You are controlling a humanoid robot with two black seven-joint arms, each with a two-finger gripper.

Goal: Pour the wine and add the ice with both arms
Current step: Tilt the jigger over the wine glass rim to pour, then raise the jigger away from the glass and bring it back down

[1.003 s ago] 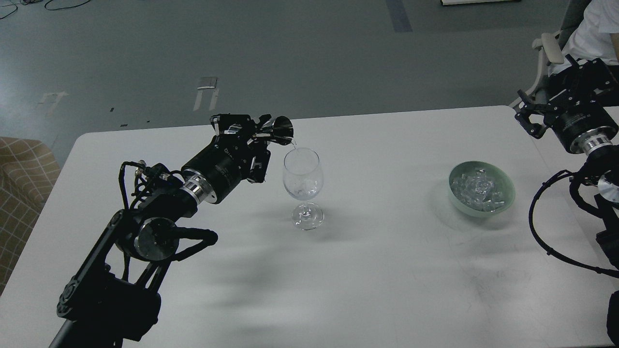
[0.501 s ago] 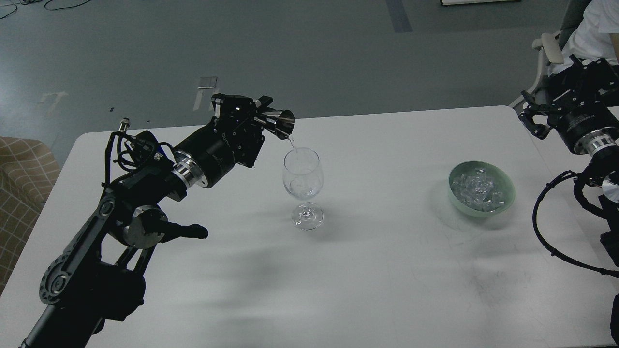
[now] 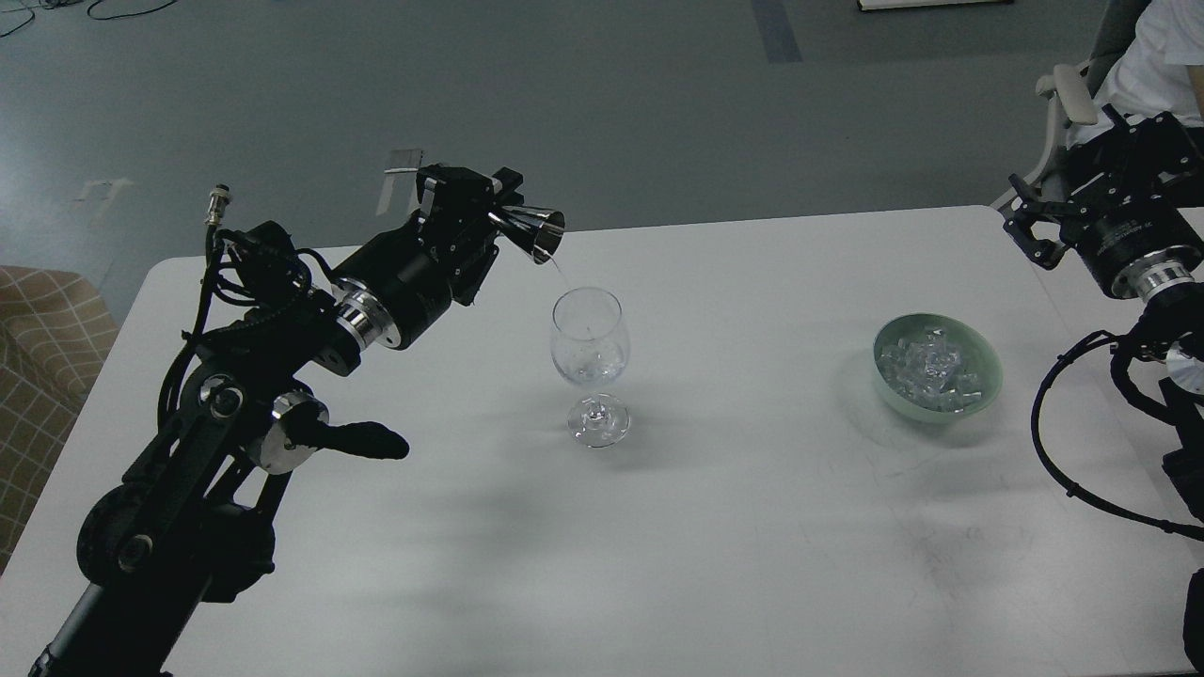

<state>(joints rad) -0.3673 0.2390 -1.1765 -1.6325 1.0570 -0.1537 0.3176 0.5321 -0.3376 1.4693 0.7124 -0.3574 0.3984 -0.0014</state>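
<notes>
A clear wine glass [image 3: 589,362] stands upright on the white table [image 3: 715,527]. My left gripper [image 3: 494,212] is shut on a small shiny metal measuring cup [image 3: 533,231], tilted with its mouth down and right, above and left of the glass rim. A thin stream of wine [image 3: 561,273] runs from the cup's lip toward the glass. A pale green bowl [image 3: 983,362] at the right holds the ice [image 3: 931,371]. My right gripper [image 3: 1025,230] hovers at the table's far right edge, beyond the bowl, fingers spread and empty.
A person in white sits on a chair [image 3: 1068,89] behind the right arm. A checked cushion [image 3: 42,357] lies left of the table. Black cable [image 3: 1063,451] loops from the right arm over the table's right edge.
My left gripper has risen and drawn back left with the cup, so the cup's lip now stands higher above the glass rim. The stream has thinned. The right arm barely moved.
</notes>
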